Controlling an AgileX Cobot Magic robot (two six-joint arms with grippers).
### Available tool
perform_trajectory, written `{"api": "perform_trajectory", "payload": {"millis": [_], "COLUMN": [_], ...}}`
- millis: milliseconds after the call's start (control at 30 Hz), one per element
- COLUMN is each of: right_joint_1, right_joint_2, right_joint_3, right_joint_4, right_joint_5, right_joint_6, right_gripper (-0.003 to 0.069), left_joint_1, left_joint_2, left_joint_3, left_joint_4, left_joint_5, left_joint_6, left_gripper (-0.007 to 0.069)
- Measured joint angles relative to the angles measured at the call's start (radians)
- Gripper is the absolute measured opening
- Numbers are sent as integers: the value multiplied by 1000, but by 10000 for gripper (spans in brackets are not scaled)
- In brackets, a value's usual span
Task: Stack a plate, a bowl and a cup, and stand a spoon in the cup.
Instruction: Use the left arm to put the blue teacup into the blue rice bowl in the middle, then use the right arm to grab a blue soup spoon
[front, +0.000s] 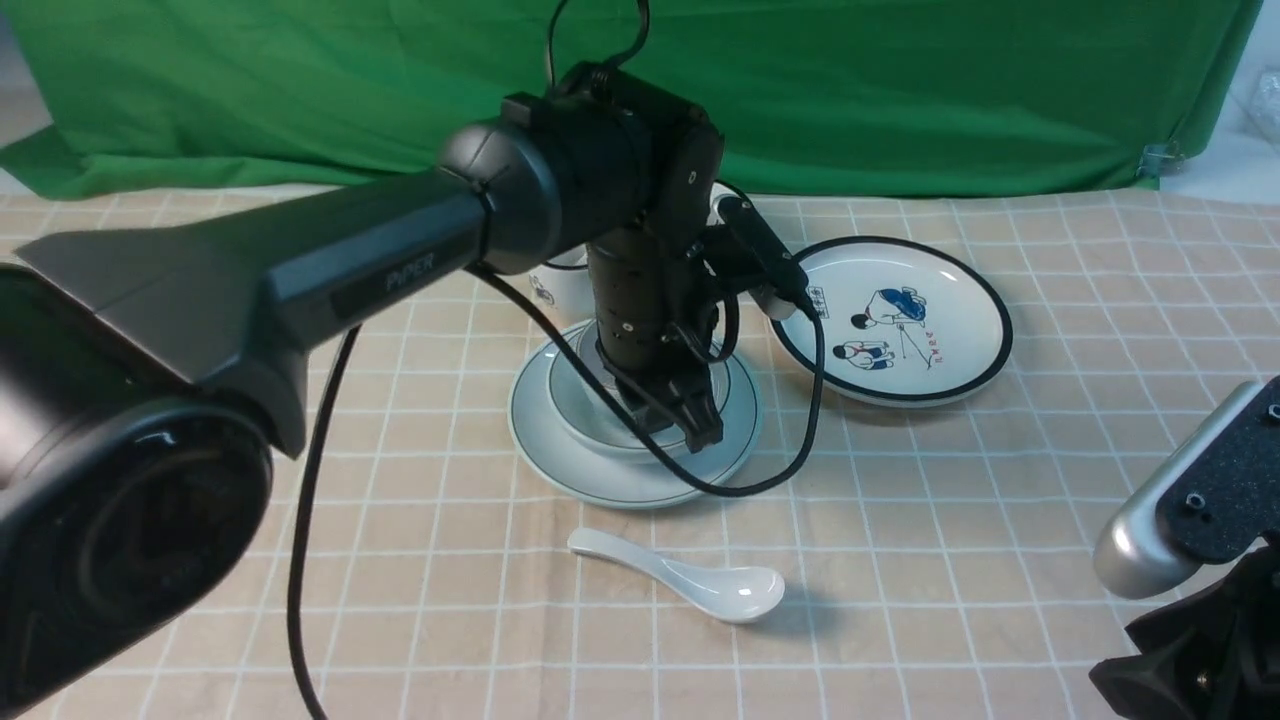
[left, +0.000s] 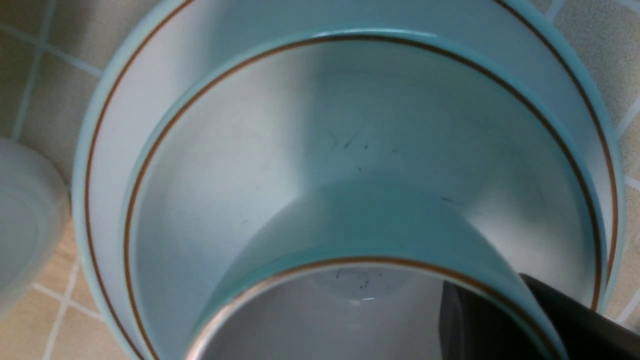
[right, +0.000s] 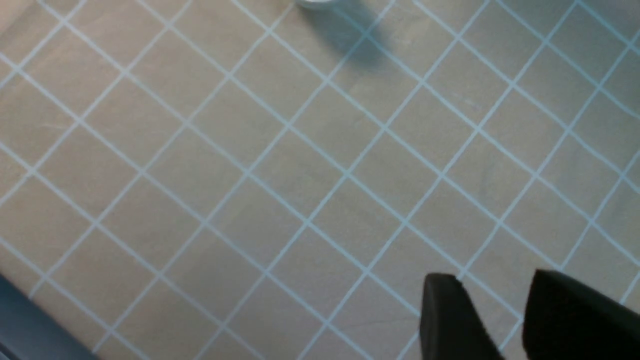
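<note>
Well, in the front view the plate (front: 640, 490) lies flat on the checked tablecloth (front: 430, 560), with the bowl (front: 590, 425) sitting upright on it. The left gripper (front: 680, 425) reaches down over the bowl, and its arm hides much of the stack. The spoon (front: 680, 580) lies on the cloth on the camera's side of the plate, apart from it, with its handle toward the left and its deep end toward the right. The cartoon plate (front: 905, 325) rests to the right of the stack, beyond the spoon, and a white cup (front: 565, 290) with a printed mark shows partly behind the arm. A green cloth (front: 950, 100) hangs at the back. The right gripper (front: 1190, 650) is at the lower right corner, well apart from the dishes.

In the left wrist view, the cup (left: 370, 215) is inside the bowl, its mouth facing the camera. The left gripper has one finger inside the cup and the other outside, with the wall in the narrow space between them; whether they pinch it or have it loose, I cannot tell.

In the right wrist view, the right gripper's two fingers stand apart over the cloth, with nothing between them. A small pale piece of something shows at the frame's edge, too cropped to name.
</note>
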Motion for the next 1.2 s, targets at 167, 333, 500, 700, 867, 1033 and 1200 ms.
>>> {"api": "perform_trajectory", "payload": {"millis": [167, 333, 500, 700, 867, 1033, 1200], "right_joint_1": [0, 0, 0, 0, 0, 4, 23], "right_joint_2": [0, 0, 31, 223, 450, 682, 886], "right_joint_3": [0, -11, -89, -278, -406, -524, -645], "right_joint_4": [0, 1, 1, 41, 191, 247, 254], "right_joint_5": [0, 0, 0, -33, -48, -51, -43], "right_joint_6": [0, 0, -29, -168, -370, -484, -546], "right_gripper": [262, 290, 343, 360, 361, 369, 414], "left_joint_1": [0, 0, 1, 0, 0, 0, 0], "left_joint_2": [10, 1, -88, -438, -867, -1269, -1567], "left_joint_3": [0, -1, -1, 71, 346, 728, 1105], "left_joint_4": [-1, -17, -27, -43, -44, -101, -178], "left_joint_5": [-12, -9, 67, 91, 45, -190, -470], "left_joint_6": [8, -32, -109, -241, -329, -379, -386], "left_gripper": [183, 392, 486, 274, 21, 1, 1]}}
